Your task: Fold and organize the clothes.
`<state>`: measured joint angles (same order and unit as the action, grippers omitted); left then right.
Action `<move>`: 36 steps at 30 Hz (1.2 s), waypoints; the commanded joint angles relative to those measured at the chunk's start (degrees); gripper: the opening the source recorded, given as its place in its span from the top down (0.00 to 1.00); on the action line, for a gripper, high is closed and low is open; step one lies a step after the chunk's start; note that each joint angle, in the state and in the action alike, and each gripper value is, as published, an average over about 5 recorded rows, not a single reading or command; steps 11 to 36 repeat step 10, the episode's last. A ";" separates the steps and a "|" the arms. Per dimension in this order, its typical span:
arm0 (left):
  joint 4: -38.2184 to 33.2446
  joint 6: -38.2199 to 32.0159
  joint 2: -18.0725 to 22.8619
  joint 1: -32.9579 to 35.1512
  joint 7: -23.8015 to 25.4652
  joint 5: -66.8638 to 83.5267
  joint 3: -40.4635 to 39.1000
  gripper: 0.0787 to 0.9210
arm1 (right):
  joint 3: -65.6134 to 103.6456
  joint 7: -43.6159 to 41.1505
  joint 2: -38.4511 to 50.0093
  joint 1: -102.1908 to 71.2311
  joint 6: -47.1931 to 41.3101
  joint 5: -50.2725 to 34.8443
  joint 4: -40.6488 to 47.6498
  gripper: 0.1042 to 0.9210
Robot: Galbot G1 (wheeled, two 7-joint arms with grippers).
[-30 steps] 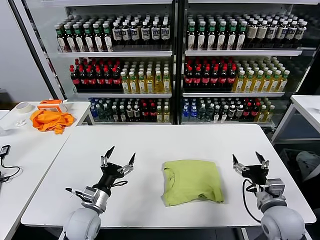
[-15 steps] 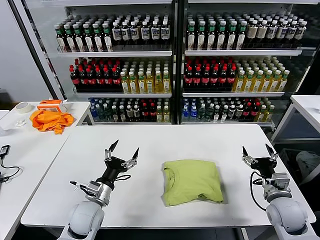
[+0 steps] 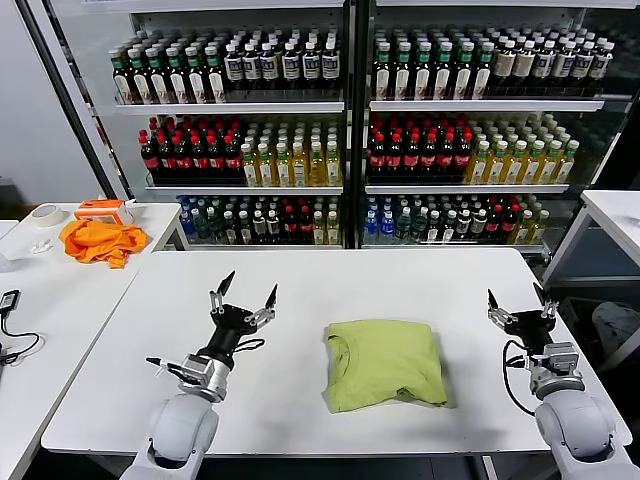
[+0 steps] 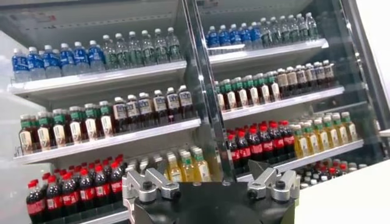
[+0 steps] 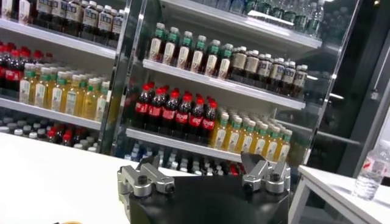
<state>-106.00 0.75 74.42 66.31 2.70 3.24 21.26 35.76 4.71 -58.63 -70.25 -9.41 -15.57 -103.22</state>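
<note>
The clothes (image 3: 384,364), a lime yellow-green T-shirt, lie folded into a rough square on the white table (image 3: 340,280), slightly right of its middle. My left gripper (image 3: 248,290) is raised above the table to the shirt's left, fingers spread open and pointing up and away with nothing between them. To the shirt's right, near the table's right edge, my right gripper (image 3: 518,300) is likewise open and empty, pointing level toward the shelves. Both wrist views look toward the drink shelves; the shirt does not show in them.
Glass-fronted shelves of bottled drinks (image 3: 340,130) stand behind the table. A side table (image 3: 30,290) on the left carries an orange cloth (image 3: 100,240), a tape roll (image 3: 45,214) and a cable. Another white table (image 3: 615,215) stands at the far right, with a water bottle (image 5: 372,171) on it.
Both arms have moved: the left gripper rose slightly, the right moved outward toward the table's right edge. The shirt has not moved.
</note>
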 commanded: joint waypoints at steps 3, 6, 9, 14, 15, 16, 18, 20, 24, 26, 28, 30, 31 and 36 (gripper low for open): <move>1.84 -0.99 1.40 -1.28 0.50 -1.81 0.34 0.12 | -0.77 -1.74 0.59 0.50 1.41 1.52 0.95 0.12; 1.90 -1.19 1.51 -1.25 0.67 -2.11 0.48 0.12 | -1.39 -1.38 0.53 0.72 1.45 1.39 1.19 0.12; 2.05 -1.63 1.69 -1.26 1.24 -2.28 0.75 0.12 | -1.88 -1.03 0.52 0.79 1.49 1.28 1.16 0.12; 2.10 -1.75 1.72 -1.26 1.42 -2.29 0.83 0.12 | -1.97 -0.94 0.51 0.80 1.51 1.28 1.13 0.12; 2.10 -1.75 1.72 -1.26 1.42 -2.29 0.83 0.12 | -1.97 -0.94 0.51 0.80 1.51 1.28 1.13 0.12; 2.10 -1.75 1.72 -1.26 1.42 -2.29 0.83 0.12 | -1.97 -0.94 0.51 0.80 1.51 1.28 1.13 0.12; 2.10 -1.75 1.72 -1.26 1.42 -2.29 0.83 0.12 | -1.97 -0.94 0.51 0.80 1.51 1.28 1.13 0.12; 2.10 -1.75 1.72 -1.26 1.42 -2.29 0.83 0.12 | -1.97 -0.94 0.51 0.80 1.51 1.28 1.13 0.12; 2.10 -1.75 1.72 -1.26 1.42 -2.29 0.83 0.12 | -1.97 -0.94 0.51 0.80 1.51 1.28 1.13 0.12; 2.10 -1.75 1.72 -1.26 1.42 -2.29 0.83 0.12 | -1.97 -0.94 0.51 0.80 1.51 1.28 1.13 0.12; 2.10 -1.75 1.72 -1.26 1.42 -2.29 0.83 0.12 | -1.97 -0.94 0.51 0.80 1.51 1.28 1.13 0.12; 2.10 -1.75 1.72 -1.26 1.42 -2.29 0.83 0.12 | -1.97 -0.94 0.51 0.80 1.51 1.28 1.13 0.12; 2.10 -1.75 1.72 -1.26 1.42 -2.29 0.83 0.12 | -1.97 -0.94 0.51 0.80 1.51 1.28 1.13 0.12; 2.10 -1.75 1.72 -1.26 1.42 -2.29 0.83 0.12 | -1.97 -0.94 0.51 0.80 1.51 1.28 1.13 0.12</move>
